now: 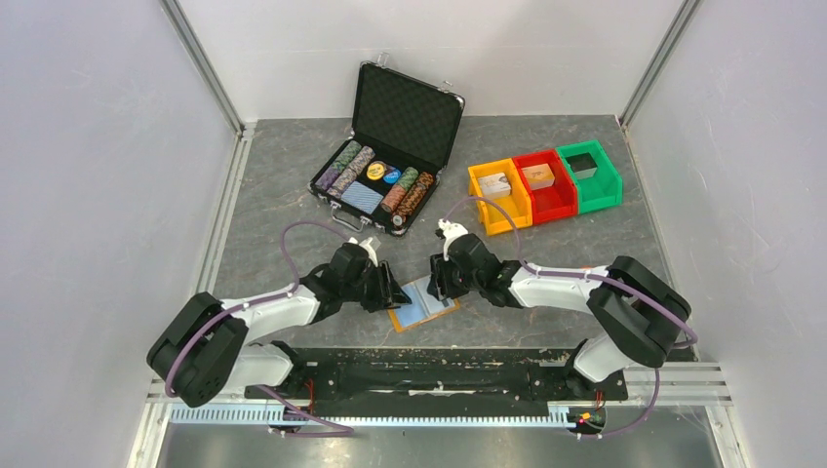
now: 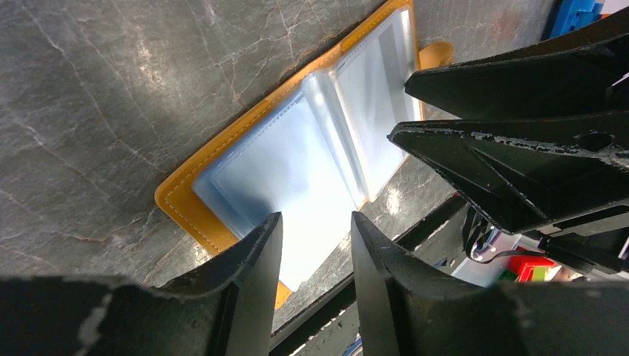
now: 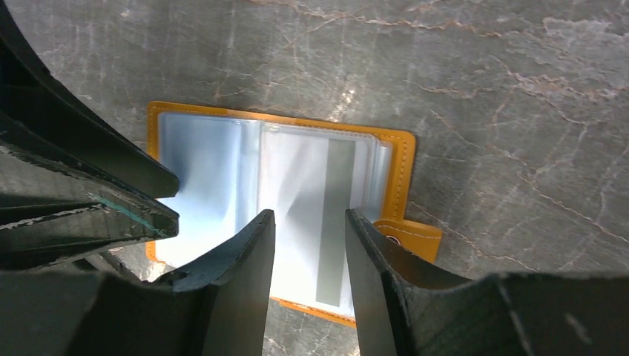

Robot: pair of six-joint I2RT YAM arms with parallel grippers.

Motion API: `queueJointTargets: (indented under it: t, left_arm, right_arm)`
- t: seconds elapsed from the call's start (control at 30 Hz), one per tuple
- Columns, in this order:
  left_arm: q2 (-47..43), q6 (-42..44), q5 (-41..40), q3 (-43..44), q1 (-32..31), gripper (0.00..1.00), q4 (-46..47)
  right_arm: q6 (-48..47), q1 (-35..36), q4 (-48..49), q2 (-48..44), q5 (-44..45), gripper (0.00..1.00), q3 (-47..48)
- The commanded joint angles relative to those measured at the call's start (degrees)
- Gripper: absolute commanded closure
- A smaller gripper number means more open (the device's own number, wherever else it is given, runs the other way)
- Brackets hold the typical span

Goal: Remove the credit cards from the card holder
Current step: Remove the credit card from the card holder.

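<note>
Table: grey marbled slab (image 1: 273,185).

Left gripper (image 1: 390,291): it is low over the table near the front edge, at the left page of the small flat orange folding card holder (image 1: 421,314). The jaws are narrow, with a slim gap between the black fingers (image 2: 248,274). The plain light blue card (image 2: 274,170), a thin plastic rectangle, shows in that gap inside its clear sleeve. Whether the fingers pinch the sleeve or the card cannot be told.

Card holder: it lies opened flat on the table between the two grippers, with the clear sleeves facing up. The orange snap tab (image 3: 412,233) sticks out at its right end.

- Left page: the light blue card.
- Right page: a pale card (image 3: 297,185) with a grey stripe along its length.

Both cards sit inside the sleeves.

Right gripper (image 1: 439,285): its tips are at the right page, just beside the left gripper. The jaws are partly apart, with the pale card visible between the fingers (image 3: 252,259). Nothing is seen clamped.

Far side, left to right:

- Open black hard case (image 1: 405,112) holding rows of poker chips.
- Orange plastic bin (image 1: 485,210).
- Red plastic bin (image 1: 558,203).
- Green plastic bin (image 1: 607,185).

All of these are well apart from the holder.
</note>
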Motion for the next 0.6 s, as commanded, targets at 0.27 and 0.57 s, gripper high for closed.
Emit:
queueJointTargets:
  t: [0.27,0.57]
  left_arm:
    - [3.45,0.11,-2.51,1.14,0.21,0.54,-4.25]
    - [3.39,0.27,-2.23,1.45,0.23,0.55,-4.25]
  right_arm:
    - [-0.45,-2.54,0.57,-2.21,-3.20,0.58,-3.49]
    - [2.01,-4.23,5.18,-2.60,-8.99,0.63,-6.56]
